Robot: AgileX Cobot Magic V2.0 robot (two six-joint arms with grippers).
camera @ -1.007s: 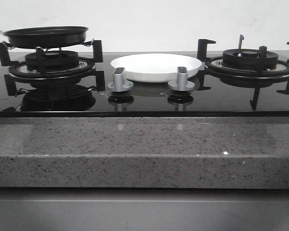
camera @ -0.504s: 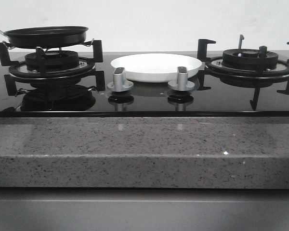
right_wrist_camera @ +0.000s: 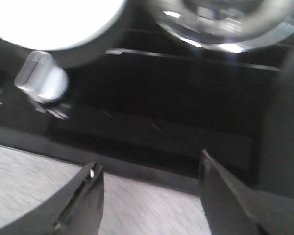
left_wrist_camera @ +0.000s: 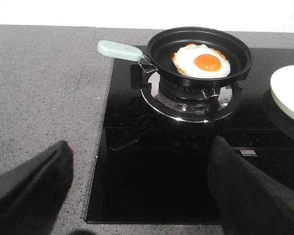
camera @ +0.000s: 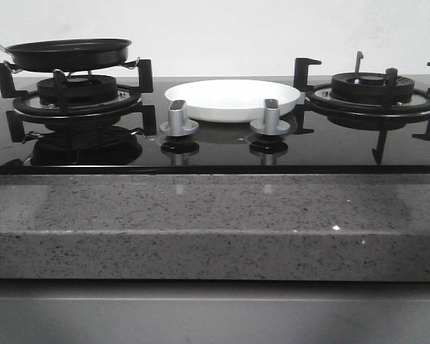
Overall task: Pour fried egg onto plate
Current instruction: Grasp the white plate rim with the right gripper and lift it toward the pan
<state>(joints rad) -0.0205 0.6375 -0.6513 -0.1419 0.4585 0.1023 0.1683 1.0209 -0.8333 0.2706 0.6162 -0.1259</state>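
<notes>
The fried egg, white with an orange yolk, lies in a black frying pan with a pale green handle. The pan stands on the left burner in the front view, where the egg is hidden by the pan's rim. The white plate sits empty on the hob between the burners, behind two knobs; it also shows in the left wrist view and the right wrist view. My left gripper is open and empty, well short of the pan. My right gripper is open and empty over the hob's front edge.
Two silver knobs stand in front of the plate. The right burner has a bare black grate. A speckled grey counter runs along the front of the black glass hob and also lies left of the hob.
</notes>
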